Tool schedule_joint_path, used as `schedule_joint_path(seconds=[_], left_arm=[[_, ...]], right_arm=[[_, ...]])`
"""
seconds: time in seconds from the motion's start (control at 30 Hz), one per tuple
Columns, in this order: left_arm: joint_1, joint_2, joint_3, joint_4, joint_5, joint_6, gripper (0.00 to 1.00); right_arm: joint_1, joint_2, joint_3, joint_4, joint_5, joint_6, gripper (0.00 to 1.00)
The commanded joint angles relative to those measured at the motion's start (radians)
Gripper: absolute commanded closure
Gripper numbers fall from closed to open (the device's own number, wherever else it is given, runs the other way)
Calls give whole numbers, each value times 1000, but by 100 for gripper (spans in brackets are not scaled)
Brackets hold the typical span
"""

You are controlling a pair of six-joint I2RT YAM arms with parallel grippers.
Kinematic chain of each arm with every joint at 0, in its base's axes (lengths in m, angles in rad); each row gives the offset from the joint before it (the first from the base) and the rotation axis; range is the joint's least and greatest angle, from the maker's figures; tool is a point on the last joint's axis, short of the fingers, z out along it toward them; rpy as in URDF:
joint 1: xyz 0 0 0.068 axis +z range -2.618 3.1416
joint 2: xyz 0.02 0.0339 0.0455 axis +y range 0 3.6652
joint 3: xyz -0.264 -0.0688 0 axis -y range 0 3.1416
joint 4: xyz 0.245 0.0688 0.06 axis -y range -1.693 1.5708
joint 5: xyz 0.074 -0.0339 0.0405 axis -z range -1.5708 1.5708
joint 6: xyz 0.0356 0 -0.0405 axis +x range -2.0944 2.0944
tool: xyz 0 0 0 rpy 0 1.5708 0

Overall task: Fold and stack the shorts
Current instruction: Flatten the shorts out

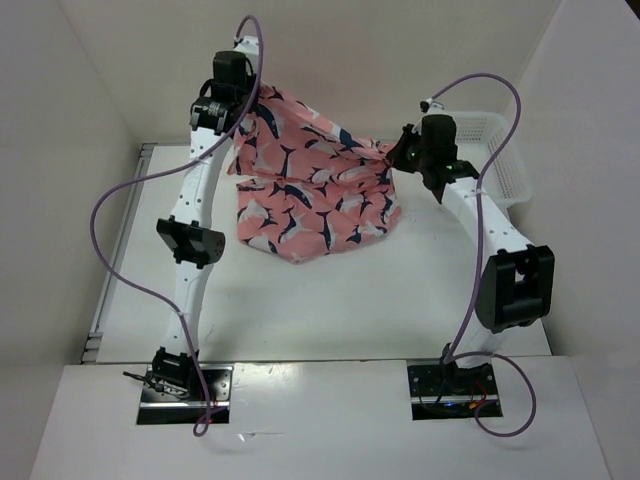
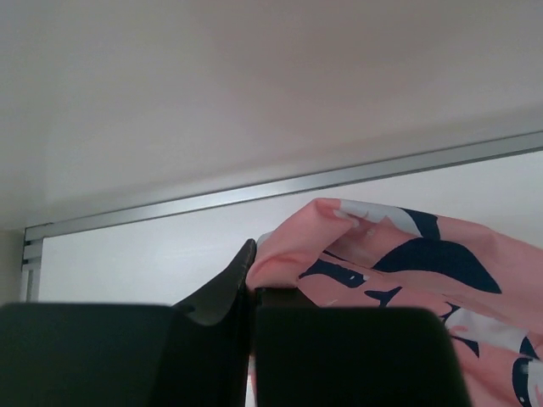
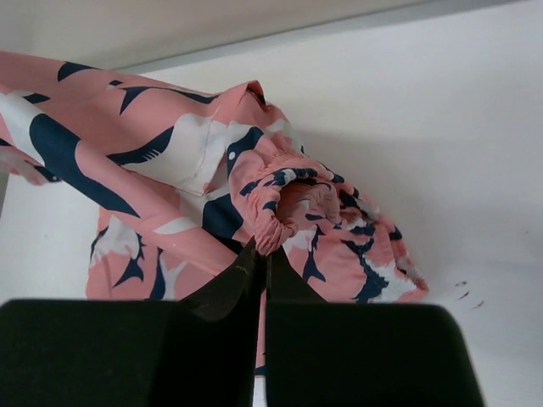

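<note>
The salmon-pink shorts (image 1: 315,185) with navy and white whale shapes hang stretched between my two grippers above the table, lower edge drooping toward the tabletop. My left gripper (image 1: 243,112) is shut on one edge of the shorts at the back left; in the left wrist view the gripper (image 2: 252,284) pinches a pink fold (image 2: 339,254). My right gripper (image 1: 397,155) is shut on the gathered elastic waistband; in the right wrist view the gripper (image 3: 263,254) pinches that waistband (image 3: 284,199).
A white plastic mesh basket (image 1: 495,150) stands at the back right behind the right arm. White walls enclose the table on the left, back and right. A metal rail (image 1: 115,250) runs along the table's left edge.
</note>
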Motion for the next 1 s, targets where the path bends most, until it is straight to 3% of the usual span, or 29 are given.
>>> schedule_joint_path(seconds=[0.0, 0.27, 0.43, 0.57, 0.7, 0.77, 0.97], left_arm=[[29, -135, 115, -32, 4, 4, 100], [29, -426, 127, -170, -87, 4, 100], [9, -617, 127, -225, -156, 4, 100], [9, -736, 111, -234, -181, 4, 100], [9, -905, -133, -58, -232, 4, 100], [9, -1029, -342, 81, -259, 4, 100], [9, -1019, -299, 65, -244, 4, 100]], right_arm=[[-12, -101, 89, 41, 4, -61, 100], [-12, -297, 259, -38, -193, -139, 100], [-12, -428, 261, -47, -340, -139, 100], [-12, -477, 271, -16, -432, -43, 100], [-12, -502, 302, 11, -509, 72, 100], [-12, -514, 318, 30, -533, 132, 100], [-12, -621, 195, 30, -533, 178, 100]])
